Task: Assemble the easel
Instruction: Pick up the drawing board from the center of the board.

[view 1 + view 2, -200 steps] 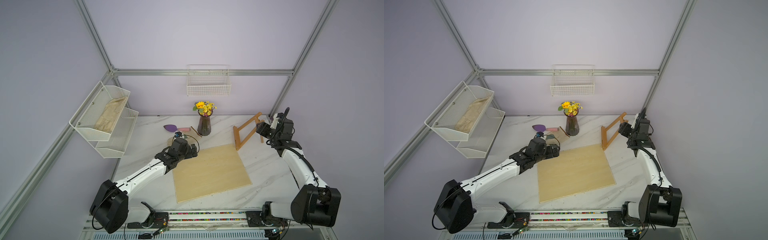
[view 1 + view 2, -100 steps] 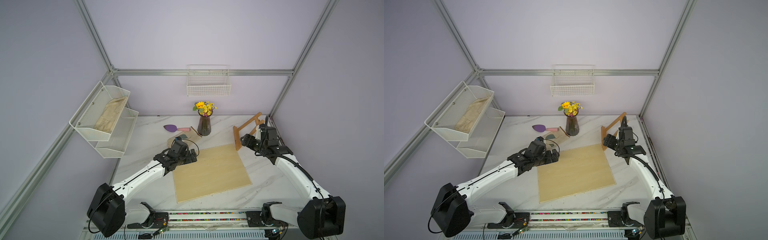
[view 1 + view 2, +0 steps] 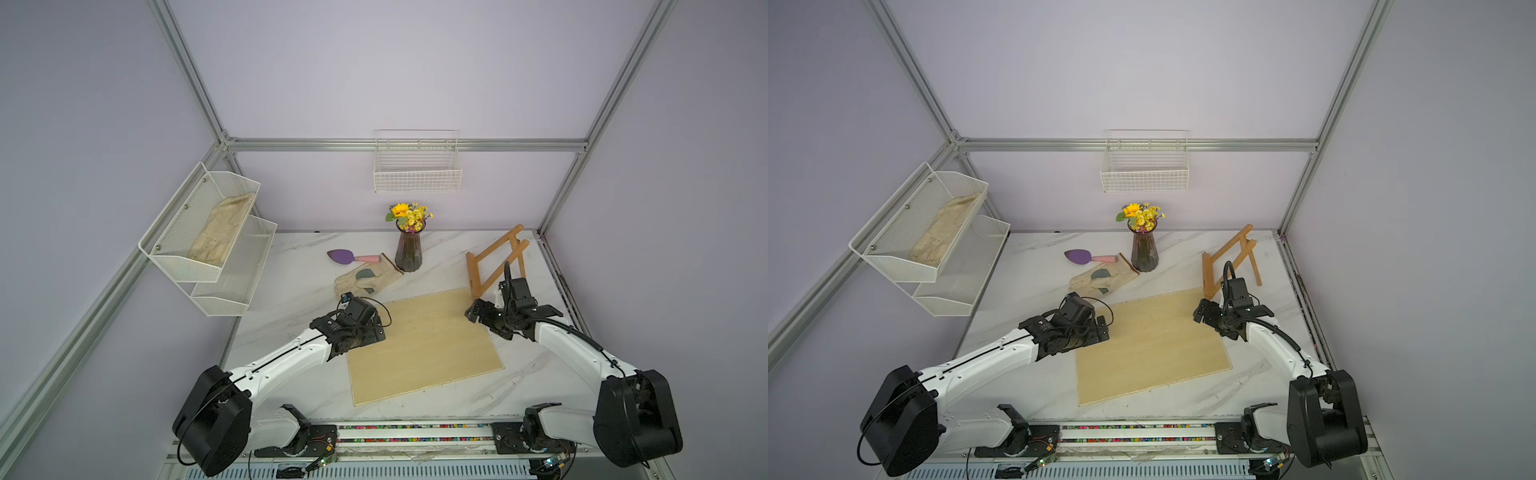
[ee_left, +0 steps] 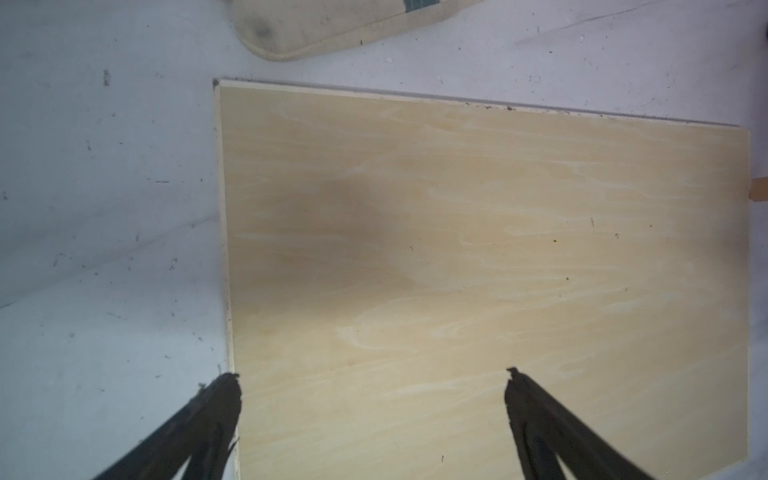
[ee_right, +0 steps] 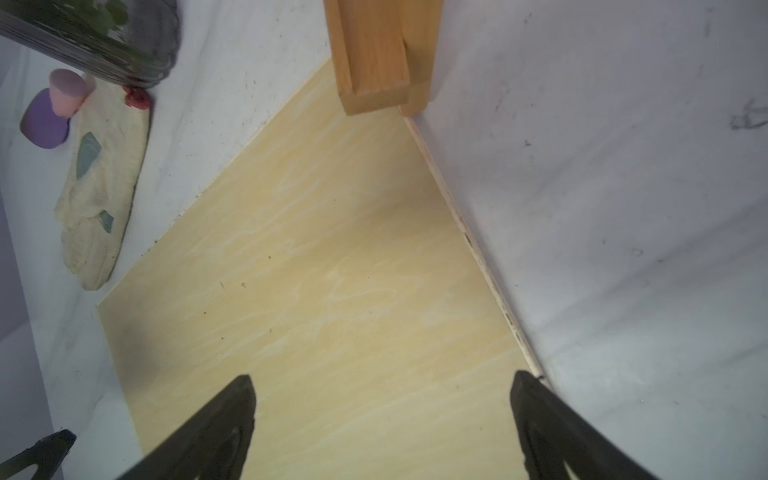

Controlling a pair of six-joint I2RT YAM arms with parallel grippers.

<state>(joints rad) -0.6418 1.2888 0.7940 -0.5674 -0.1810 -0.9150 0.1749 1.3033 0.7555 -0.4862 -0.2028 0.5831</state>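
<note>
The easel [image 3: 494, 266] stands at the back right of the table [image 3: 291, 291], legs spread, frame leaning back. It's nr the right wall, and nothing is gripping it. Its front foot sits right at the far right corner of the pale board [image 3: 424, 345]. In the right wrist view that foot [image 5: 374, 62] looks to meet the board's [image 5: 332, 291] corner, tho I can't tell if they touch.

The right gripper [image 3: 478, 311] hovers just in front of the easel, over the board's right edge. Its jaws are spread wide w/ nothing between them, clear in the right wrist view [image 5: 382, 382]. Across the board, the left gripper [image 3: 376, 328] hangs over the left edge, also wide apart and holding nothing [image 4: 372, 378].

The board lies flat mid-table, btwn the two arms. Behind it is a dark vase [image 3: 408, 251] of yellow flowers, w/ a pale glove [image 3: 365, 278] lying beside it and a purple trowel [image 3: 349, 257] w/ a pink handle just beyond the glove.

On the left wall hangs a white mesh rack [image 3: 174, 249] w/ another glove [image 3: 220, 232] in its top tier. A wire basket [image 3: 417, 170] hangs on the back wall.
</note>
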